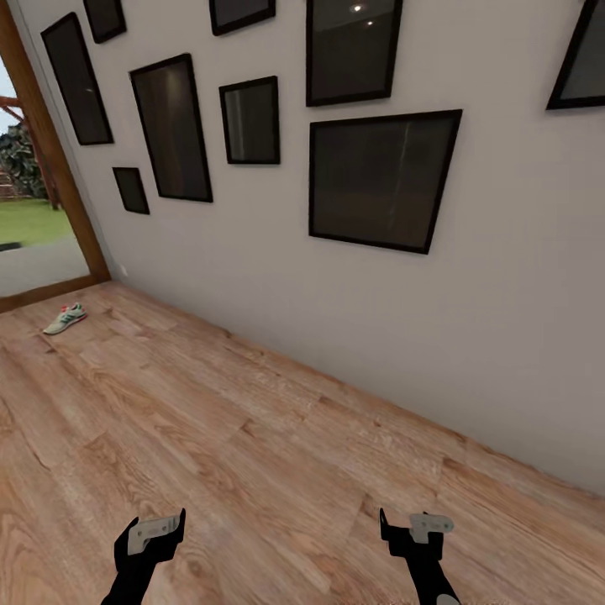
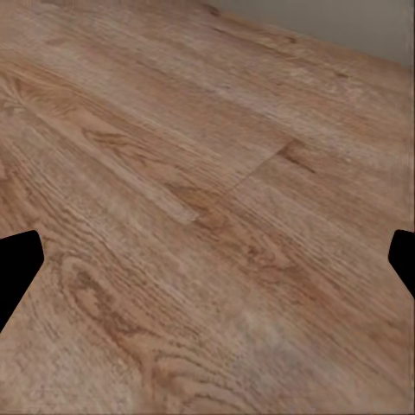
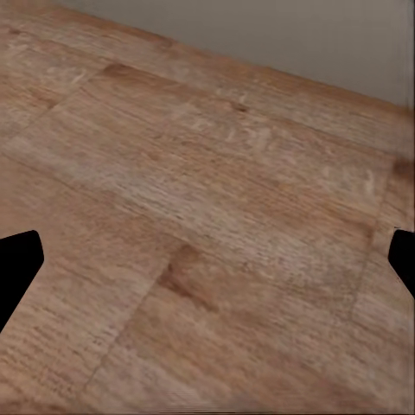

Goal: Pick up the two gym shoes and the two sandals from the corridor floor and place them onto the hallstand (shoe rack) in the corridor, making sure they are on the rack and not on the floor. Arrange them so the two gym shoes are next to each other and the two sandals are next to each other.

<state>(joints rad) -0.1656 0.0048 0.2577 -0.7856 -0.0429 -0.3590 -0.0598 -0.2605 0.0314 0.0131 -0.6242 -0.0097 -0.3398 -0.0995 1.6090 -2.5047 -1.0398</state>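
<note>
I see one gym shoe [image 1: 65, 318] lying on the floor [image 1: 252, 454] far off to my left, near the glass doorway [image 1: 34, 210] and well apart from both arms. My left gripper [image 1: 155, 538] and right gripper [image 1: 412, 529] hang low over bare planks, and in both wrist views the fingers stand spread wide with nothing between them. Beyond the floor rises a pale wall [image 1: 470, 294] hung with dark framed pictures [image 1: 382, 181].
</note>
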